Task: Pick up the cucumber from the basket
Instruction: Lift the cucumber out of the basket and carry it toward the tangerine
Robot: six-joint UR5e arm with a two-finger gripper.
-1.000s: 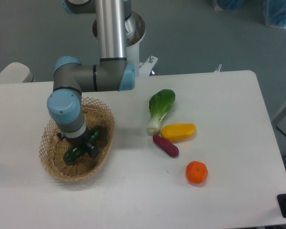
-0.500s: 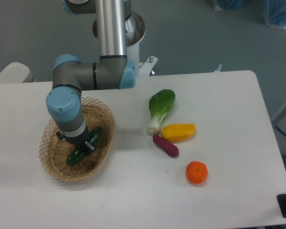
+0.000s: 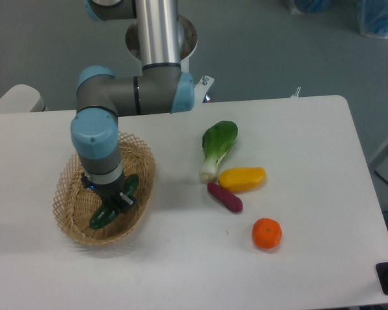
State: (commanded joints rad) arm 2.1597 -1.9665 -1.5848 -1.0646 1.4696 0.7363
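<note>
The tan wicker basket [image 3: 66, 219] sits at the left of the white table. Inside it the dark green cucumber [image 3: 99, 218] lies slanted, its lower end toward the front left and its upper end toward the basket's right rim. My gripper [image 3: 116, 201] points straight down into the basket over the cucumber's middle. Its fingers are shut on the cucumber, and the wrist hides the middle of it. I cannot tell whether the cucumber still touches the basket floor.
To the right of the basket lie a bok choy [image 3: 218, 148], a yellow vegetable [image 3: 242, 179], a purple oblong vegetable [image 3: 225, 197] and an orange [image 3: 266, 234]. The arm's base column stands behind the table at the upper left.
The fingers stood spread around the cucumber a second ago and have since shut on it. The arm has risen slightly.
</note>
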